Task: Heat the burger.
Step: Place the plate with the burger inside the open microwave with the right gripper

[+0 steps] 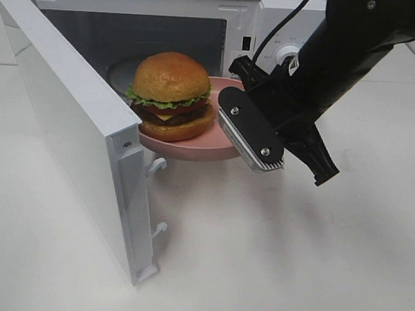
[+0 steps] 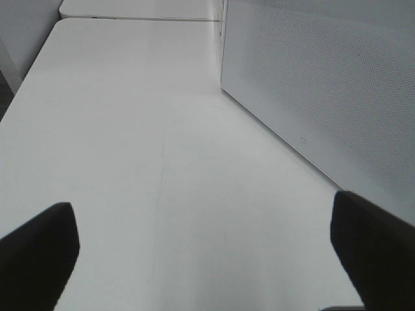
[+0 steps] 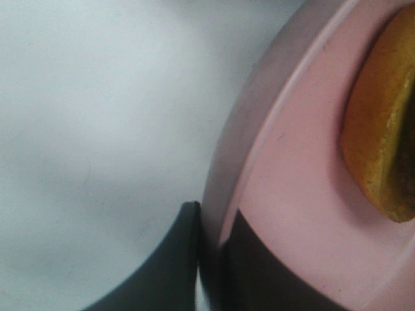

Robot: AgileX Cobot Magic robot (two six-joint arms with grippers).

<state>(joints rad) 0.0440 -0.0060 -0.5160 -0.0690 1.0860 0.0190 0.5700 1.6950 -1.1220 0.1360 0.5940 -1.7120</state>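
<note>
Now the burger (image 1: pixel 171 97) sits on the pink plate (image 1: pixel 200 152) at the open microwave's (image 1: pixel 240 20) mouth. The right end effector (image 3: pixel 211 259) pinches the plate's rim. The left end effector (image 2: pixel 204 253) is wide and empty. The burger looks soft and tippy, so holding the stiff plate seems best.
</note>
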